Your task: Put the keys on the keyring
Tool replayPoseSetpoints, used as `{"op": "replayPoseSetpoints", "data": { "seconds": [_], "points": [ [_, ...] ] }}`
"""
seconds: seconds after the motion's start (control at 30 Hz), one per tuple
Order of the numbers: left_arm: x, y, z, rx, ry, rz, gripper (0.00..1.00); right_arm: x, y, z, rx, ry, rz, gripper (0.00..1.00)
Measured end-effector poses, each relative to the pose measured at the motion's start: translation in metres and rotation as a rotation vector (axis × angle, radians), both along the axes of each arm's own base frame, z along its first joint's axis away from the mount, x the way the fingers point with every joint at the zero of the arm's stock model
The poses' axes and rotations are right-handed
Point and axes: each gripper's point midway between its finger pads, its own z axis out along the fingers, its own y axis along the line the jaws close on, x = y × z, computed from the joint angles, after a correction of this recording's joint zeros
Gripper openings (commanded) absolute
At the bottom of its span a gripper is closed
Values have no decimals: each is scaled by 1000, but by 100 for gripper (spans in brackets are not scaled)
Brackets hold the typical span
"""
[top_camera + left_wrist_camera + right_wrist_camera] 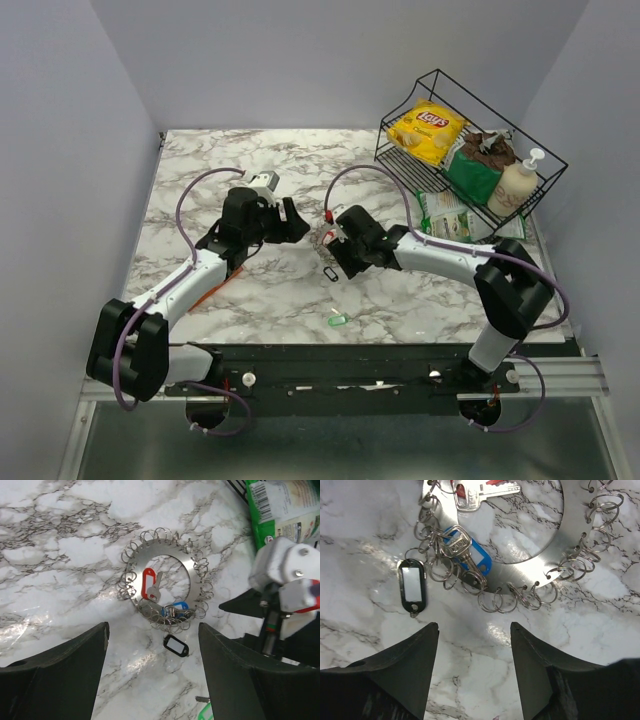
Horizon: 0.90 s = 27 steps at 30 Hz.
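Two arms reached in from the near edge of the marble worktop. Closest to me, a green key lay alone by that edge, about midway along it. An orange tube peeked out from under the left arm.

Further in, a black tag lay flat just beside the keyring; whether it was hooked on, I couldn't tell. The keyring itself, a flat silvery band fringed with small wire loops, rested near the middle of the worktop, between the two grippers.

The right gripper stood over its near side, fingers parted, nothing between them. The left gripper faced it from the left, spread wide and just as empty.

On the ring, look: a blue key lay across the near band among the loops, and a red key lay inside the ring's hole.

At the far right corner stood a black wire basket holding a yellow chips bag, a green bag and a soap bottle. A green packet lay on the marble just beside it.
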Motion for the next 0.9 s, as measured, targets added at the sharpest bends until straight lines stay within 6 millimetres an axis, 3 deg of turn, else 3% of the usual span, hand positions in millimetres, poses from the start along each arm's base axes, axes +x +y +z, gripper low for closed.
{"op": "replayPoseSetpoints", "data": {
  "seconds": [0.3, 0.4, 0.9],
  "points": [
    [-6, -11, 4, -81, 23, -49, 81, 8, -19, -11, -188, -50, 45, 62],
    [-7, -13, 2, -93, 30, -55, 81, 6, -15, -13, -206, -58, 86, 56],
    [-5, -8, -6, -94, 39, -42, 80, 8, -1, -23, -259, -71, 149, 48]
  ]
}}
